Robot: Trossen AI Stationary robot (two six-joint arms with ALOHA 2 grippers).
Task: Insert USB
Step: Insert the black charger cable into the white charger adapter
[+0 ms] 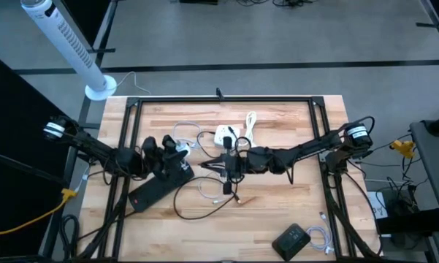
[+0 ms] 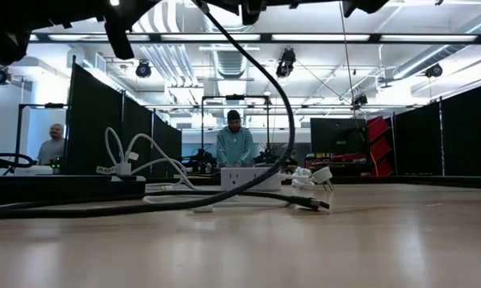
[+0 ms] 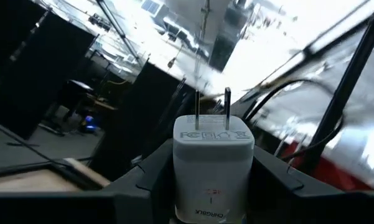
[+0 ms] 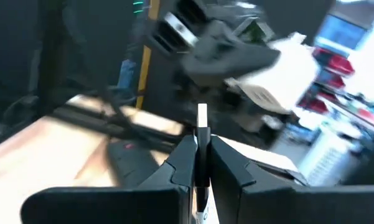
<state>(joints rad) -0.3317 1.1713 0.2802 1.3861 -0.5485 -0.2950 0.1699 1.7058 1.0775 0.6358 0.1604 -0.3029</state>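
A white wall charger [image 3: 213,168] with two metal prongs sits in my left gripper [image 3: 213,190], which is shut on it above the table's middle left [image 1: 179,150]. My right gripper [image 4: 202,152] is shut on a black USB plug [image 4: 202,121] at mid-table [image 1: 225,162]. The plug's tip points toward the charger [image 4: 280,78], which the right wrist view shows blurred a short way ahead. A dark cable [image 1: 201,210] loops over the table below the grippers. In the low view both arms show only as dark shapes along the top. My left gripper pinches the charger's body by its two side faces [image 3: 182,186] between the two fingers [image 3: 143,183]. The pronged end [image 3: 211,109] sticks out beyond the fingertips. The charger is lifted clear of the table. My right gripper pinches the USB plug's rear part [image 4: 202,165] between both fingers [image 4: 183,158], which lie along it. The metal tip [image 4: 202,115] juts out past the fingertips. The plug is lifted clear of the table.
A black power strip [image 1: 157,188] lies under the left arm. A white power strip [image 1: 226,135] and a white cable [image 1: 250,120] lie farther back. A black box with a white cord [image 1: 292,238] is at the near right. A person [image 2: 234,146] stands beyond the table.
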